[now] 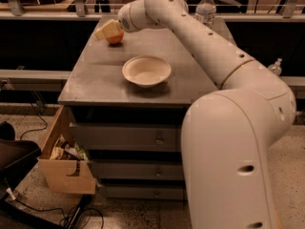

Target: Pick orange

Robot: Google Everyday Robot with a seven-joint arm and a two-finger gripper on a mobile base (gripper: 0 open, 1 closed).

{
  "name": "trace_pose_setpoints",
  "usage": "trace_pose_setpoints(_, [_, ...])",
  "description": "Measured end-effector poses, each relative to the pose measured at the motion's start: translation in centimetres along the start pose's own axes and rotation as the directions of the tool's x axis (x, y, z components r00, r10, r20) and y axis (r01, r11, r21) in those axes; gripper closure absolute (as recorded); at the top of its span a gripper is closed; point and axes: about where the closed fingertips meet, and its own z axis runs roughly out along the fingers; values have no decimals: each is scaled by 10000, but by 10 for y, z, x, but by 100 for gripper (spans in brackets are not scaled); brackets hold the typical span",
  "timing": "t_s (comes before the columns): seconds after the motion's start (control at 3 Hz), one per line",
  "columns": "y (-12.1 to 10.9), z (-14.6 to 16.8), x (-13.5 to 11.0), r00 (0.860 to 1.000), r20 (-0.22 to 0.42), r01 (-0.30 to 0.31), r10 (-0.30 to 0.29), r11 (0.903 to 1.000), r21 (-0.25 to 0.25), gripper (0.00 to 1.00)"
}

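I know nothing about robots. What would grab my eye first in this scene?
The huge white arm fills the right foreground and stretches over a grey cabinet to its far left corner. There its claw sits right at a small orange, partly covering it. A white bowl rests mid-top, and a water bottle stands at the far edge.

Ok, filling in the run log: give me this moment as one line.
task: pick orange | gripper: at orange, contact unclear | orange: cabinet top, back left | white bowl: centre
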Motion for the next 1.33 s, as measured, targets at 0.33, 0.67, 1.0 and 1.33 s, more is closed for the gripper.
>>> trace_pose_setpoints(0.33, [-10,25,16,9993,-365,3,-2,10000,25,0])
trace_pose_setpoints(0.67, [-24,48,31,9976,-628,-288,286,9996,-20,1])
trace_pose_setpoints(1.0, [-27,60,36,9964,-720,-463,450,9988,-158,24])
trace_pose_setpoints(1.33, [-25,69,41,9948,-816,-640,610,9973,-353,46])
